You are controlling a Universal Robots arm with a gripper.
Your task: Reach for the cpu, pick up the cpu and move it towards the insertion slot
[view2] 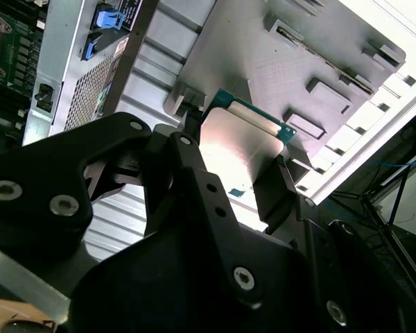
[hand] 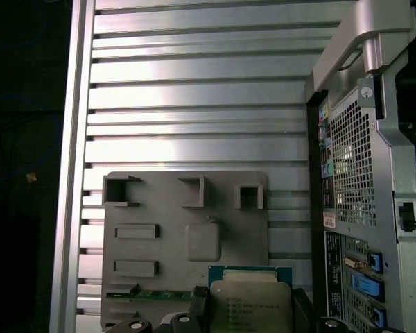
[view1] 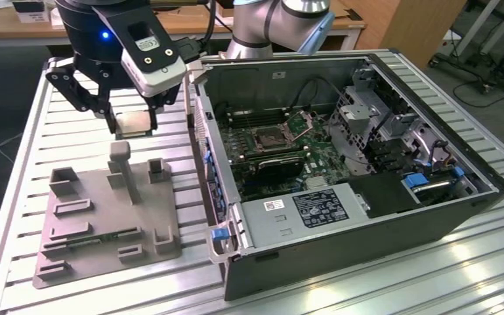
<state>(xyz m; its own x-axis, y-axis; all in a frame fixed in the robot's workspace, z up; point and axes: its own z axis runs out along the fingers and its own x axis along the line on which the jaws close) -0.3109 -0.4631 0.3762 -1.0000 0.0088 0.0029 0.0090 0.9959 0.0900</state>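
- A black two-fingered gripper (view1: 134, 122) hangs above the slatted aluminium table (view1: 68, 147). Its jaws are pinched on opposite edges of the cpu (view1: 134, 125), a thin square chip held clear of the surface.
- In the second wrist view the chip's pale metal lid catches the light. A green board rim shows along one edge, and a dark finger (view2: 274, 191) presses against its side.
- Below the gripper, nearer the camera in the exterior view, lies the grey plastic fixture (view1: 103, 216). It is matt and blocky, with raised posts and rectangular recesses, and a narrow green memory stick (view1: 102, 239) lies in one groove.
- Just beside the fixture, on the exterior view's right, the open computer case (view1: 348, 249) lies on its side, sheet-steel walls framing a green motherboard.
- The insertion slot (view1: 272, 138), a square socket with a dark centre and silver frame, sits on that board with its hinged metal plate (view1: 303, 122) tipped up. The held chip is well apart from it, outside the case wall.
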